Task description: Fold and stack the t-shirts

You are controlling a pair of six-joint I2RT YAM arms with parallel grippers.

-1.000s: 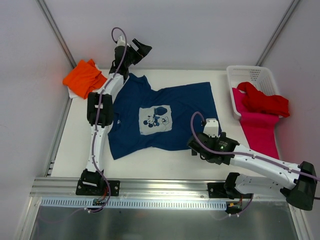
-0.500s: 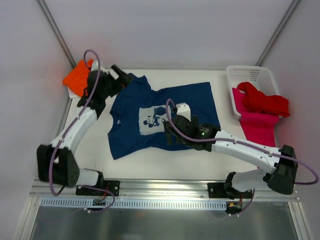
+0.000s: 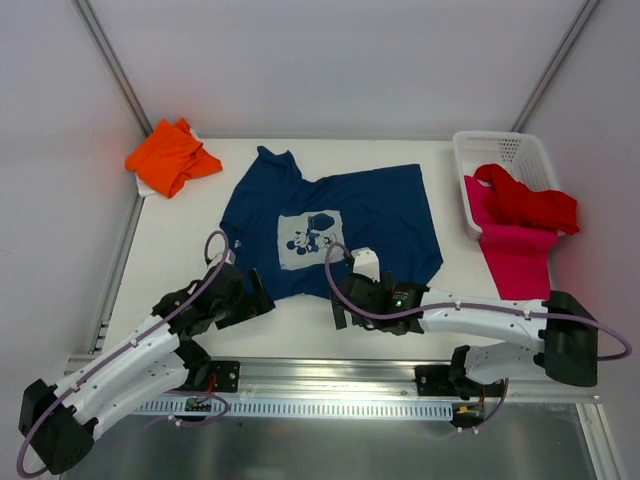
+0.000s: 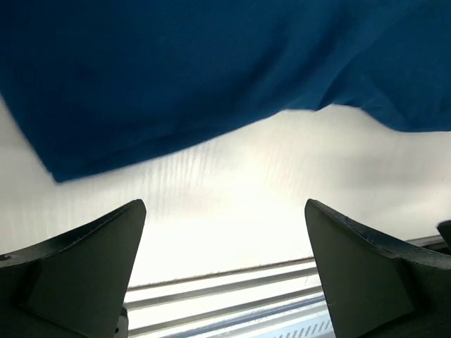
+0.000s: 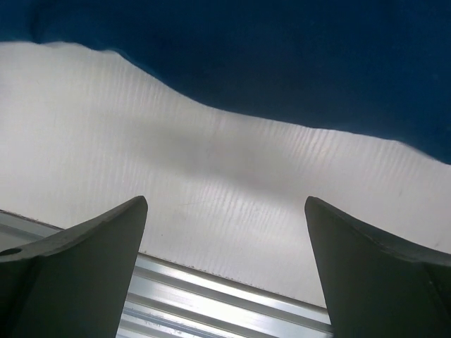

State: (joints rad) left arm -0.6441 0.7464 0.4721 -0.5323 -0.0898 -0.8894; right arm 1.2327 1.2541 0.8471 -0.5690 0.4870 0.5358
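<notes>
A navy t-shirt (image 3: 370, 215) with a pale cartoon-mouse print lies spread flat mid-table. Its near hem crosses the top of the left wrist view (image 4: 176, 77) and of the right wrist view (image 5: 282, 63). My left gripper (image 3: 257, 300) hovers open at the shirt's near-left hem corner, fingers (image 4: 84, 260) wide apart over bare table. My right gripper (image 3: 339, 306) hovers open just off the near hem's middle, nothing between its fingers (image 5: 373, 267). An orange tee (image 3: 170, 157) lies bunched at the far left. A red tee (image 3: 530, 205) and a magenta tee (image 3: 518, 258) hang out of the basket.
A white mesh basket (image 3: 500, 150) stands at the far right. The table's near edge and its metal rail (image 5: 232, 303) run just below both grippers. Bare white table (image 3: 170, 240) lies left of the navy shirt.
My left arm has swung from the far-left corner back to the shirt's near-left hem. My right gripper moved over the shirt, then back to its near hem. Both stayed open.
</notes>
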